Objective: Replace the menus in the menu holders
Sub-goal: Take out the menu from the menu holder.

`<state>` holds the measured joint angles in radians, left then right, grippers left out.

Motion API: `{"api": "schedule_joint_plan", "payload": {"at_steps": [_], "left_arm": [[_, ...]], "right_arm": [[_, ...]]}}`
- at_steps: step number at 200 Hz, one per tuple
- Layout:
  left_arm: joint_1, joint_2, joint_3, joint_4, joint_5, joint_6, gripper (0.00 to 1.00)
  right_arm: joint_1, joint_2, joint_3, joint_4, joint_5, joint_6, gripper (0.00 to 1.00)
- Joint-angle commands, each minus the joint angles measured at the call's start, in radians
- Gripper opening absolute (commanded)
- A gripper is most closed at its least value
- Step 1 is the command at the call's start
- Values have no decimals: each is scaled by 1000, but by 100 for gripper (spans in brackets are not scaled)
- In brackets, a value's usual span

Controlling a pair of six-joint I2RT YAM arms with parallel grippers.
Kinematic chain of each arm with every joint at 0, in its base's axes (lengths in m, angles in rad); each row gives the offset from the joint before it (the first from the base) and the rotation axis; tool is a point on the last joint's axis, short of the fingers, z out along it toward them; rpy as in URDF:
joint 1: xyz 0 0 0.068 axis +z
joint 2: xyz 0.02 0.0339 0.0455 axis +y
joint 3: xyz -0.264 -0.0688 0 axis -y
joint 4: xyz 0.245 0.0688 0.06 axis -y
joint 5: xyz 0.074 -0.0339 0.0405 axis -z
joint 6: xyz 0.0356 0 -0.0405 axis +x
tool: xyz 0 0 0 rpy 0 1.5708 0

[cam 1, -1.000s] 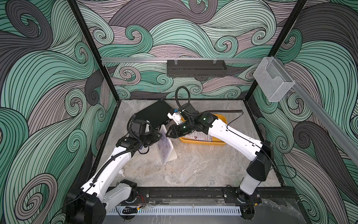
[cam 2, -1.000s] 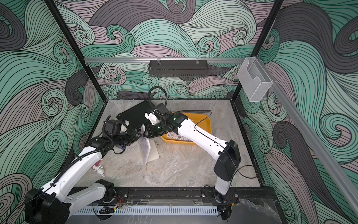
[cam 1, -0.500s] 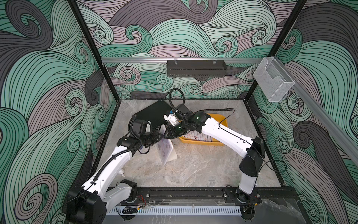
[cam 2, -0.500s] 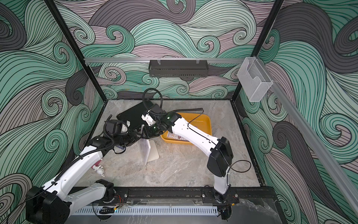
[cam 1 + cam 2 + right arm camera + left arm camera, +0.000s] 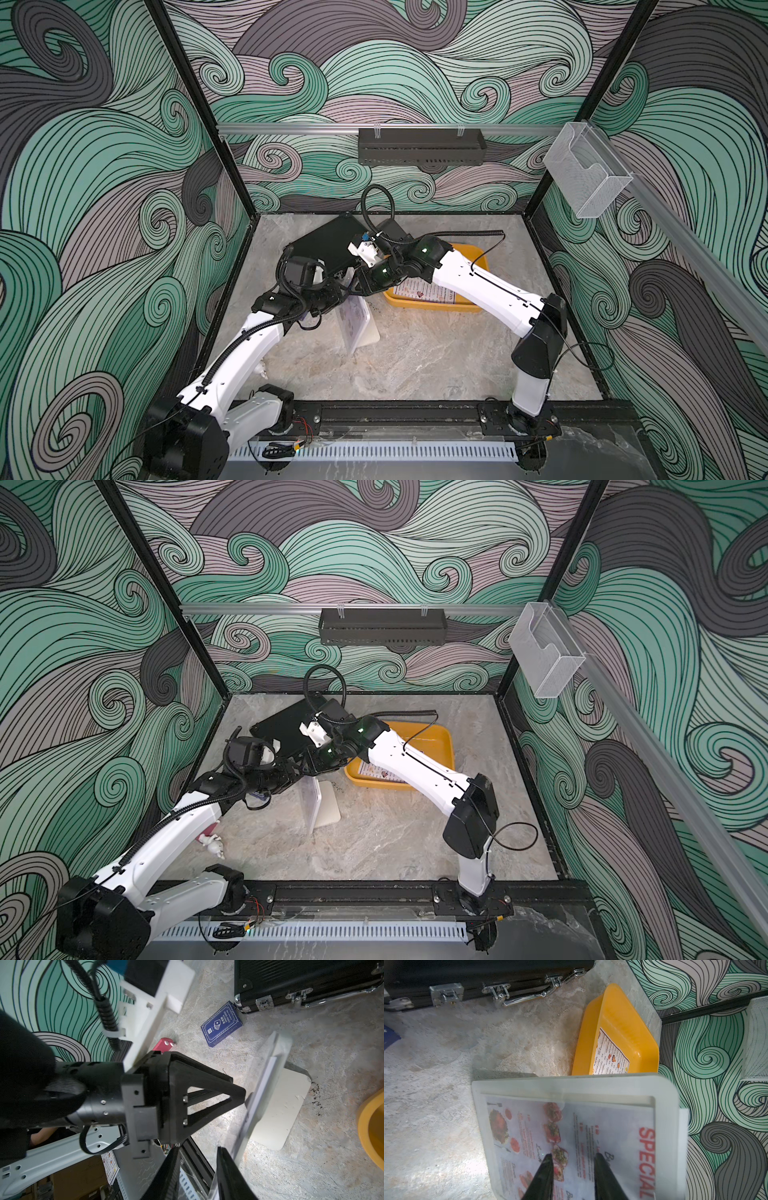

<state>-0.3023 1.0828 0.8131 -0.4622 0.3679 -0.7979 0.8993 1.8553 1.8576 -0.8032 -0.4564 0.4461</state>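
The clear menu holder (image 5: pixel 356 320) stands mid-table on its white foot (image 5: pixel 280 1109). Inside it is a pinkish menu (image 5: pixel 591 1126) with a red "SPECIAL" heading. My left gripper (image 5: pixel 573 1155) is open, its two fingers apart in front of the holder's face with nothing between them. My right gripper (image 5: pixel 199 1149) is open at the holder's top edge (image 5: pixel 268 1064), one finger right beside the clear panel. In both top views the two grippers (image 5: pixel 347 289) (image 5: pixel 307 769) meet over the holder (image 5: pixel 314 808). A second menu (image 5: pixel 610 1053) lies flat in the yellow tray (image 5: pixel 478 257).
A black latched case (image 5: pixel 488 972) lies at the back left. A blue card box (image 5: pixel 221 1024) and a red piece (image 5: pixel 164 1044) lie near it. A small white figure (image 5: pixel 212 841) sits by my left arm. A black rack (image 5: pixel 419 145) and clear box (image 5: pixel 586 174) hang on the walls.
My right arm has swung left, bringing its gripper closer to the holder's top edge, and its fingers narrowed slightly. The left arm and the holder have stayed put.
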Motion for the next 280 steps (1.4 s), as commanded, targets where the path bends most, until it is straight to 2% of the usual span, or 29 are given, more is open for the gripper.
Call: {"api": "schedule_joint_plan", "payload": {"at_steps": [1,51,132,140,142,146,173,180,216,223,280], "left_arm": [[-6,2,-4,10,6,0,33],[-6,-12,-5,-3,-2,3,33],[-6,-12,-3,-1,-4,0,33],[-6,-12,-5,-2,-4,0,33],[-6,-12,-4,-2,-4,1,33],[-5,-14,-5,-1,-4,0,33],[-6,-14,-5,0,-4,0,32],[-5,-15,-6,-1,-4,0,32],[-5,-15,-7,0,-4,0,32],[-6,-15,-6,0,-4,0,32],[-6,-15,-11,-2,-10,0,32]], "right_arm": [[3,-63,22,-8,-9,-9,34],[3,-61,-29,-80,167,-44,33],[6,37,52,-118,125,-55,32],[5,44,55,-118,121,-56,30],[6,44,57,-116,119,-55,26],[7,47,58,-116,118,-55,24],[7,58,68,-116,114,-55,18],[9,60,70,-115,114,-55,13],[10,65,84,-117,101,-53,7],[10,66,87,-116,99,-52,2],[10,11,128,-144,110,-54,0]]}}
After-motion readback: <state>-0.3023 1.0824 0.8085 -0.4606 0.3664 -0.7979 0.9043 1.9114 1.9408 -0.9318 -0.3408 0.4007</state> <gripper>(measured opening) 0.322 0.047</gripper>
